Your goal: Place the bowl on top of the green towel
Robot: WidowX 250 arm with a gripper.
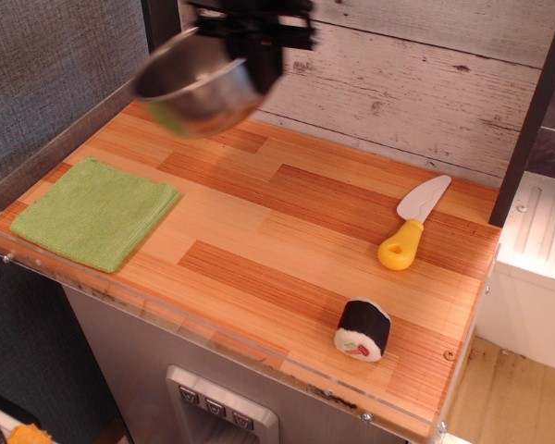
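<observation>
Now the round shiny stainless-steel bowl hangs in the air above the back left part of the wooden plank table, tilted, motion-blurred, clear of the surface. The black end effector is at the top edge of frame, pinching the bowl's right rim; the fingers are blurred, so exact finger placement is hard to read, but they are closed on the rim.

The lime-green folded square terry towel lies flat on the table's front left corner, well apart from the bowl, nothing on it. The bowl is behind and to the right of the towel, not over it.

Other items on the table: a toy knife with yellow handle and pale blade at the right side, blade pointing toward the back wall; a toy sushi roll, black outside with white rim, near the front right edge, lying on its side. Both well apart from the bowl and towel.
</observation>
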